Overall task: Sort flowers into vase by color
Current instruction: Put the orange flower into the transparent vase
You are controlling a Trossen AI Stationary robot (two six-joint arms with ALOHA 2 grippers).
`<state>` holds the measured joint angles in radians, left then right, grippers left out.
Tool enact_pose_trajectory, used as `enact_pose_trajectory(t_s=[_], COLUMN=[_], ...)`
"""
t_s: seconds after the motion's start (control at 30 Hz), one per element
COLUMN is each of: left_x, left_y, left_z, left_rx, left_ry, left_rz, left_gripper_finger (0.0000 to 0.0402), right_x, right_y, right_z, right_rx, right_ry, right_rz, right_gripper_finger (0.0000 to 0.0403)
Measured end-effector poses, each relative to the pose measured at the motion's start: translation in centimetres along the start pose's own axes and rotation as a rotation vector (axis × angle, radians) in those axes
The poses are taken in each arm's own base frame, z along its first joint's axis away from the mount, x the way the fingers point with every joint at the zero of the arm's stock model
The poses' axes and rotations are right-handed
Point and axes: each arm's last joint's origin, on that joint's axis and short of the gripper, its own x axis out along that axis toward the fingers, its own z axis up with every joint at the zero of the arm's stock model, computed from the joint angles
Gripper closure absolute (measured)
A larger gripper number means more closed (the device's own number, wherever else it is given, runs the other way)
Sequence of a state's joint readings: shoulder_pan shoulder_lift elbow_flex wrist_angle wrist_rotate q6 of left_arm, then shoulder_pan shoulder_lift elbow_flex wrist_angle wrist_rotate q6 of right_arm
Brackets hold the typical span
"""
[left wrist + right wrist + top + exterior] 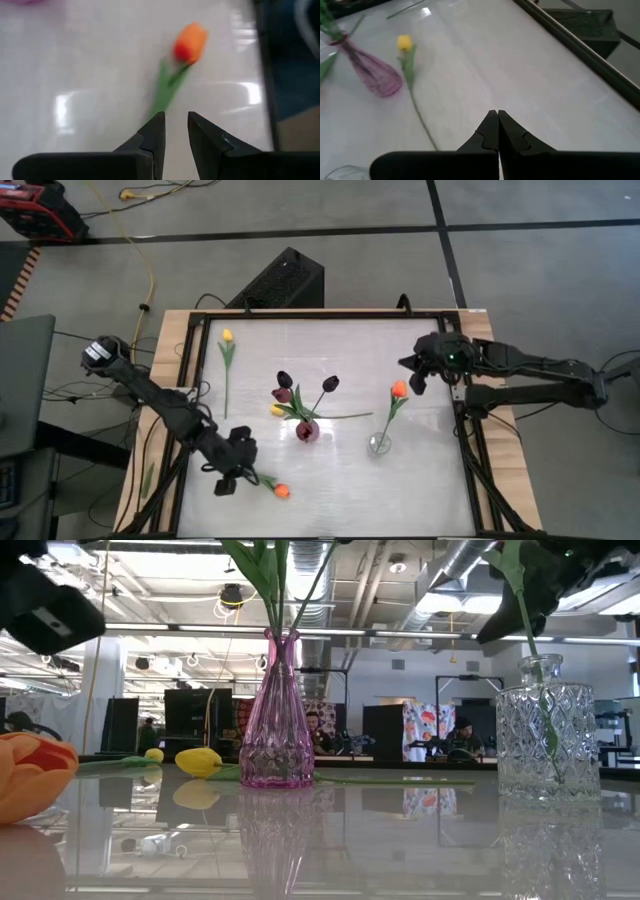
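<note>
An orange tulip (280,491) lies flat on the table near the front left; it also shows in the left wrist view (190,42). My left gripper (232,472) hangs low just left of its stem, fingers (176,122) a small gap apart with nothing between them. My right gripper (413,372) is shut (497,117) and empty, above the table's far right. A pink vase (307,430) holds dark maroon tulips (288,387). A clear vase (380,444) holds an orange tulip (399,390). One yellow tulip (278,410) lies beside the pink vase, another (227,336) at the far left. My left gripper: the lying orange tulip's green stem (161,97) runs up to the tip of one finger (156,127) and is hidden behind it. I cannot tell whether the finger touches it. The tulip rests flat on the table.
The white tabletop has a dark frame along its edges (465,430). A black box (280,280) stands beyond the far edge. People sit at desks in the room behind (318,730). Open table lies between the two vases and the near edge.
</note>
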<state>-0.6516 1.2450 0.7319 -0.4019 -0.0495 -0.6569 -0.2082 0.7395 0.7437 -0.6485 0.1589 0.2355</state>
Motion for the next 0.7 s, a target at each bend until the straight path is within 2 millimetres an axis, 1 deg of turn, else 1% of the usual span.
enact_pose_trajectory(t_s=[0.07,0.2,0.3,0.53,0.7], left_x=[0.2,1.1,2.3,6.1,7.3], left_y=[-0.1,-0.3,-0.1,0.6,0.8], left_z=[-0.5,-1.3,-1.7,-3.2,-3.7], left_rx=[0.010,0.038,0.043,0.109,0.144], left_ry=[0.008,0.058,0.103,0.266,0.338], left_rz=[0.051,0.088,0.123,0.206,0.213], left_gripper_finger=[0.0331,0.0331,0.0331,0.0331,0.0331], right_x=[0.0,-0.1,-0.1,-0.2,-0.2], right_y=[0.2,0.6,0.8,1.0,1.0], right_z=[0.0,-0.1,-0.1,-0.2,-0.2], right_rx=[-0.007,-0.023,-0.032,-0.041,-0.040], right_ry=[-0.006,-0.003,-0.001,0.000,0.000], right_rz=[0.014,0.035,0.048,0.059,0.059], right_gripper_finger=[0.0382,0.0382,0.0382,0.0382,0.0382])
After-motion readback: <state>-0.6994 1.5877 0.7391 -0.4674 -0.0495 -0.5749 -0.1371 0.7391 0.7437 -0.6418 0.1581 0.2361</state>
